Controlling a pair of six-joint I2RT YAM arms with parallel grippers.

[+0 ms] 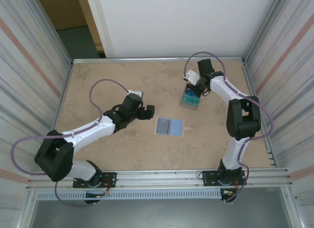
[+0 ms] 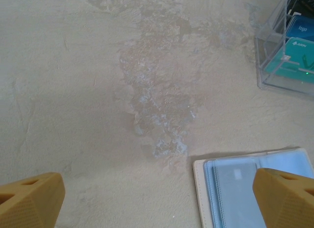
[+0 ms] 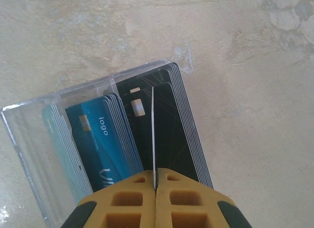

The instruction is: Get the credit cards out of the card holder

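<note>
The card holder (image 1: 170, 126) lies spread open mid-table, near the left gripper (image 1: 148, 110) with its jaws wide and empty, while the right gripper (image 3: 155, 187) pinches one card (image 3: 153, 134) edge-on over the clear tray (image 3: 29, 139) — a thin grip that could let it twist or slip
</note>
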